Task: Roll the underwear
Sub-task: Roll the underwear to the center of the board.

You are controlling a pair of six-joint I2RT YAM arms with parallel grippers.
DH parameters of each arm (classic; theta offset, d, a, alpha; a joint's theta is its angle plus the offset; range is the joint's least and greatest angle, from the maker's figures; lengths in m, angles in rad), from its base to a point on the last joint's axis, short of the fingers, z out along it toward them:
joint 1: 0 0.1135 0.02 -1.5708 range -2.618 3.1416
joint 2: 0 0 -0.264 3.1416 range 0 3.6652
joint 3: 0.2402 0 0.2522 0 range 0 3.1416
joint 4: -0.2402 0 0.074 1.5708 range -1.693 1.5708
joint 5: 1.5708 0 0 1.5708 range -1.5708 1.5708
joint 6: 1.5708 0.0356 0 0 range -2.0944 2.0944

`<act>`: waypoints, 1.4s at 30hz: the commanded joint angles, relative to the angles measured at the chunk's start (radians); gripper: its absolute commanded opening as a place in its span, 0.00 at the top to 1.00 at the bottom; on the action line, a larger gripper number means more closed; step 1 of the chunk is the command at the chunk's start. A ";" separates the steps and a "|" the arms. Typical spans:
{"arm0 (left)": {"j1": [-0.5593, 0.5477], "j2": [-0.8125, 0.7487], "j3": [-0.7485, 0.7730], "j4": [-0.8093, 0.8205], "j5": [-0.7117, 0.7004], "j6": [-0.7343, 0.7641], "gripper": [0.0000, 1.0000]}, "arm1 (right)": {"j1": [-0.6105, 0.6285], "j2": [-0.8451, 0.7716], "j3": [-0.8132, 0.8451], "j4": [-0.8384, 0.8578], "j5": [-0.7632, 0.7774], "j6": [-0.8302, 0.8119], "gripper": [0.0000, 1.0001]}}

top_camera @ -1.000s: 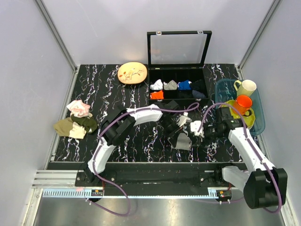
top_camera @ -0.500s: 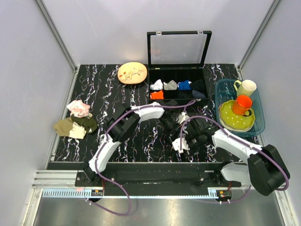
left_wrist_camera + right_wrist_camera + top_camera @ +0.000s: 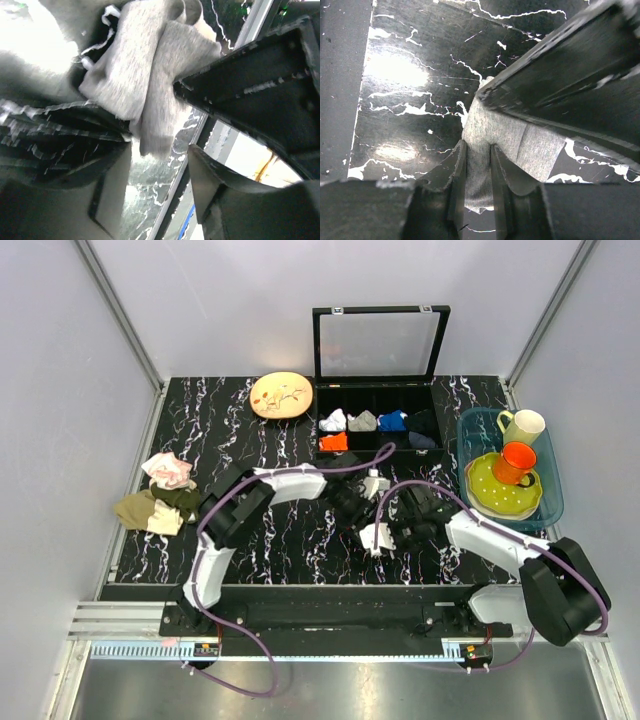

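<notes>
The underwear (image 3: 150, 85) is a mid-grey cloth bunched into folds above the black marbled table. In the left wrist view its lower end hangs just beyond my left gripper (image 3: 160, 160), which stands open with bare table showing between its fingers. My right gripper (image 3: 477, 146) is shut on the underwear (image 3: 485, 125), with a narrow strip of cloth pinched between its two fingers (image 3: 456, 175). In the top view the two grippers meet at the table's middle front, left gripper (image 3: 355, 508) and right gripper (image 3: 385, 532) close together, and the cloth is mostly hidden under them.
A black compartment box (image 3: 316, 430) with rolled cloths and a raised lid stands at the back. A tan plate (image 3: 281, 396) lies left of it. A blue bin (image 3: 553, 502) with cups sits at right. Pink-and-white cloth (image 3: 168, 470) and olive-tan cloths (image 3: 158, 508) lie at left.
My right gripper swung left to the cloth and closed on it. My left gripper opened, letting go of the cloth. Only my right gripper shifted slightly left.
</notes>
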 commanded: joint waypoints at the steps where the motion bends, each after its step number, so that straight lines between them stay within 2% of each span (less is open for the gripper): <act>1: 0.067 -0.141 -0.134 0.269 -0.197 -0.064 0.43 | 0.001 0.058 -0.022 -0.045 0.144 0.049 0.76; 6: 0.098 -0.148 -0.174 0.366 -0.225 -0.123 0.41 | 0.000 0.049 -0.023 -0.066 0.126 0.043 0.76; 11: 0.087 -0.079 -0.145 0.435 -0.210 -0.189 0.40 | 0.001 0.048 -0.023 -0.071 0.117 0.038 0.76; 17: 0.049 -0.022 -0.114 0.461 -0.234 -0.227 0.45 | 0.000 0.054 -0.022 -0.072 0.114 0.043 0.76; 19: 0.041 0.000 -0.113 0.463 -0.239 -0.241 0.51 | 0.001 0.057 -0.019 -0.071 0.112 0.046 0.76; 22: 0.033 0.024 -0.122 0.469 -0.243 -0.259 0.69 | 0.001 0.060 -0.016 -0.069 0.114 0.052 0.76; 23: 0.029 0.030 -0.125 0.469 -0.245 -0.264 0.71 | 0.001 0.060 -0.016 -0.069 0.114 0.055 0.76; 26: 0.026 0.037 -0.151 0.470 -0.248 -0.262 0.96 | 0.001 0.066 -0.009 -0.075 0.115 0.072 0.76; 27: 0.027 0.024 -0.163 0.472 -0.257 -0.261 1.00 | 0.001 0.069 -0.002 -0.080 0.114 0.081 0.76; 36: 0.061 -0.186 -0.451 0.631 -0.352 -0.298 1.00 | -0.049 0.138 0.161 -0.270 -0.007 0.119 0.76; 42: 0.066 -0.200 -0.488 0.684 -0.346 -0.324 1.00 | -0.071 0.277 0.305 -0.406 -0.075 0.105 0.76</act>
